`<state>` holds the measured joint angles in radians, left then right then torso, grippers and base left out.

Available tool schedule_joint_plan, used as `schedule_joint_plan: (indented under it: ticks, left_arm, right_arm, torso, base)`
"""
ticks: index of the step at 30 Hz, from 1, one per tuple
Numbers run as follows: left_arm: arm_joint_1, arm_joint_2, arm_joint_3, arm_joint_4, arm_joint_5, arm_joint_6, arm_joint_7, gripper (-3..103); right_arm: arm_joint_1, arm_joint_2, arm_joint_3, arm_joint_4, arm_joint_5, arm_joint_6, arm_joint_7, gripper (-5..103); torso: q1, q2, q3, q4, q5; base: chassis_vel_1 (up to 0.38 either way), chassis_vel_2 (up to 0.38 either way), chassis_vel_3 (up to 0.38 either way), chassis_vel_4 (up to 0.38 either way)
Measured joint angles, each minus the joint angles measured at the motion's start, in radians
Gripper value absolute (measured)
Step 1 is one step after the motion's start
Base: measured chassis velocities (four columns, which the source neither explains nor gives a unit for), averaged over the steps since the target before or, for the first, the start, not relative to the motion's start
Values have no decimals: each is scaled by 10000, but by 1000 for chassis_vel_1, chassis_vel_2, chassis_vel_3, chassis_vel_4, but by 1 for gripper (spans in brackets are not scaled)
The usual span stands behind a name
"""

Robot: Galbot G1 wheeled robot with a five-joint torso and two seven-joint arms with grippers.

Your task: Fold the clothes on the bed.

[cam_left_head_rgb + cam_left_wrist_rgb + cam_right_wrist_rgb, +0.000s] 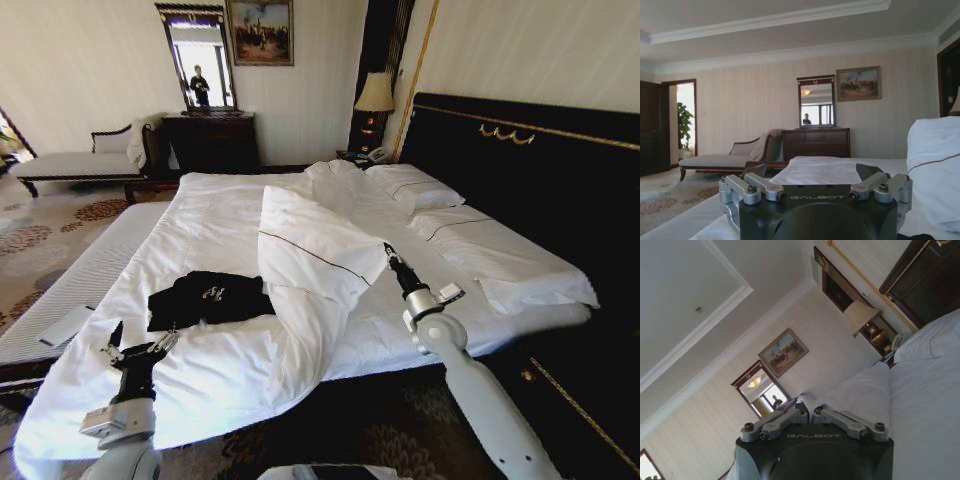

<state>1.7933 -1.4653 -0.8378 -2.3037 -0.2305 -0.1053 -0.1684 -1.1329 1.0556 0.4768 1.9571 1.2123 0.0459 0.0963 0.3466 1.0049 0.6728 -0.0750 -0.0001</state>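
Observation:
The clothes are one crumpled black T-shirt (208, 298) with small white lettering, lying on the white duvet near the foot of the bed (225, 215). My left gripper (140, 338) hovers just in front of the shirt's near edge, open and apart from it. In the left wrist view the left gripper (812, 171) has its fingers spread with nothing between them. My right gripper (387, 247) is raised over the turned-back duvet (310, 245), to the right of the shirt, and holds the duvet's edge. In the right wrist view the right gripper (807, 411) has its fingertips together.
Pillows (415, 186) lie against the dark headboard (520, 170). A flat white object (66, 325) rests on the striped bench at the left. A chaise longue (72, 164), a dresser (210, 142) with a mirror and a lamp (375, 95) stand at the far wall.

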Motion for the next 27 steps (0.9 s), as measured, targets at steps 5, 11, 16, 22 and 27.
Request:
schedule_joint_plan:
  ticks: [5, 11, 16, 22, 27]
  left_arm:
    - [-124, 2, 33, -19, -70, -12, -12, 100]
    - [-269, 4, 113, -14, -122, -54, -35, 100]
    - [-443, 52, 174, 59, -212, -62, -40, 100]
    - [-607, 131, 228, 162, -304, -62, -45, 100]
    - [-758, 233, 244, 272, -458, -61, -46, 100]
  right_arm:
    - [-1410, 473, 959, 953, -203, 121, -27, 0]
    - [-2655, 927, 2495, 1659, -225, 412, -81, 0]
    - [-3370, 904, 3952, 2024, 271, 666, -104, 0]
    - [-3968, 1119, 4835, 2018, 298, 928, -151, 0]
    - [-4571, 1491, 5799, 2021, 654, 1080, -78, 0]
  torso:
    - [0, 0, 0, -3, 2]
    - [0, 0, 0, -2, 1]
    - [0, 0, 0, -4, 0]
    - [0, 0, 0, -1, 2]
    - [0, 1, 0, -1, 3]
  base:
    - [0, 0, 0, 0]
    - [0, 0, 0, 0]
    - [0, 0, 0, 0]
    - [0, 0, 0, 0]
    - [0, 0, 0, 0]
